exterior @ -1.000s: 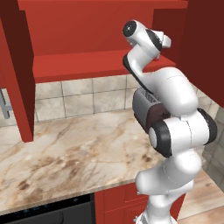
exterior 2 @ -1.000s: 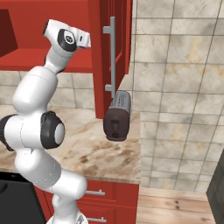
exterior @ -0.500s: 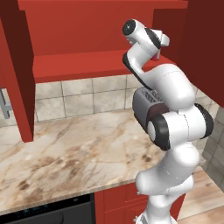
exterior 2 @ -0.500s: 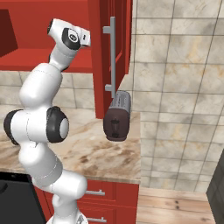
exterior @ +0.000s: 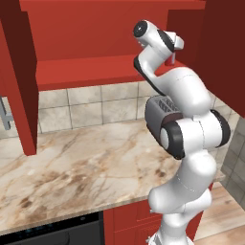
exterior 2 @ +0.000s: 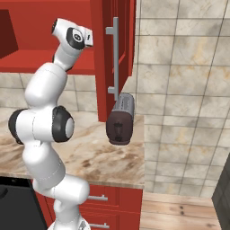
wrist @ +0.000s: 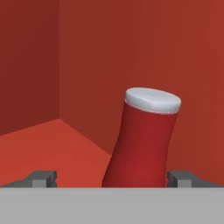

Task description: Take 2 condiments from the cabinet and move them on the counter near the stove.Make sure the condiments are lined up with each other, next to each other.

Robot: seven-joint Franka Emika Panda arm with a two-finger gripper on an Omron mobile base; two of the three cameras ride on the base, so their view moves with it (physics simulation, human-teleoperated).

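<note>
A plain red condiment bottle (wrist: 142, 144) with a pale cap stands upright on the red shelf inside the cabinet (exterior: 86, 72), close to its back corner. My gripper (wrist: 113, 178) is open, and the bottle's base rises between the two dark fingertips (wrist: 43, 177) without touching them. From the left base view my hand (exterior: 167, 40) reaches into the cabinet's right end at shelf height. The beige veined counter (exterior: 86, 158) runs below. A black dishwasher (exterior: 48, 234) shows at the bottom edge.
The cabinet's open right door (exterior 2: 105, 54) with its silver bar handle (exterior 2: 116, 63) hangs just right of my hand. The left door (exterior: 19, 81) also stands open. A dark toaster (exterior 2: 121, 119) sits on the counter's right end, under the arm.
The arm's elbow has shifted slightly and the hand has edged a little further into the cabinet. The jaws have stayed open.
</note>
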